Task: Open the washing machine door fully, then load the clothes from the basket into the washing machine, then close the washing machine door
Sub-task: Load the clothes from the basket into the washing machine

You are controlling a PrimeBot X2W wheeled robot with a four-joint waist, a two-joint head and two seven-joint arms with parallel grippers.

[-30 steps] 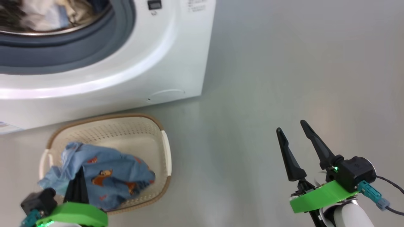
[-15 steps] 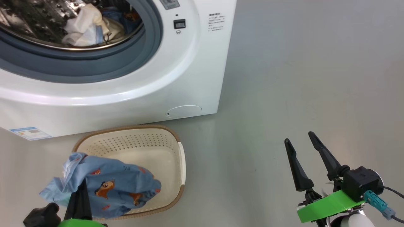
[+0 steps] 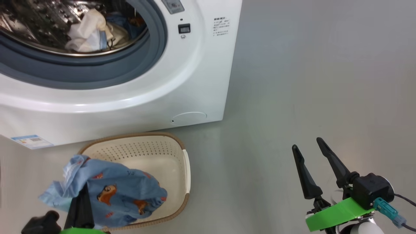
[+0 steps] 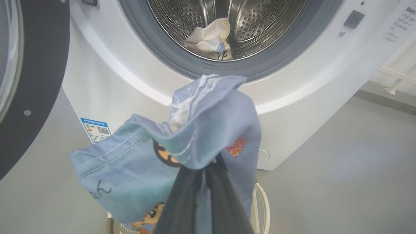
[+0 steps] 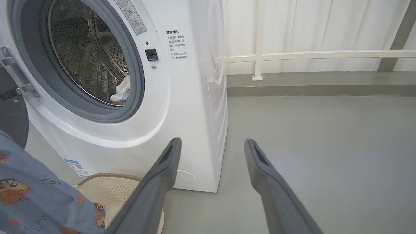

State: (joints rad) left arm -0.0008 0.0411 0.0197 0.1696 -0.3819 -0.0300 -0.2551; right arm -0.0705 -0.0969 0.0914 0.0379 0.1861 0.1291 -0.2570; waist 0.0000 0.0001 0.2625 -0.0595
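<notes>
My left gripper (image 3: 85, 195) is shut on a light-blue garment (image 3: 113, 191) printed with orange-brown cartoon figures, holding it just above the left part of the cream basket (image 3: 182, 144). In the left wrist view the garment (image 4: 201, 130) drapes over the shut fingers (image 4: 221, 201), in front of the washing machine (image 4: 292, 97). The washing machine door (image 4: 35, 81) stands swung open at the left. White and cream clothes (image 3: 87, 32) lie in the steel drum (image 4: 260, 22). My right gripper (image 3: 307, 144) hovers open and empty over the floor, to the right of the machine.
The basket (image 5: 113, 190) sits on the grey floor right in front of the washing machine (image 3: 195, 81). Bare floor (image 3: 308, 81) stretches to the right. A white railing and wall (image 5: 308, 55) stand behind the machine's right side. A blue label (image 3: 32, 141) marks the machine's lower front.
The head camera has tilted up, bringing more of the drum into view. My left gripper has shifted the blue garment leftward relative to the basket. The right gripper has stayed open.
</notes>
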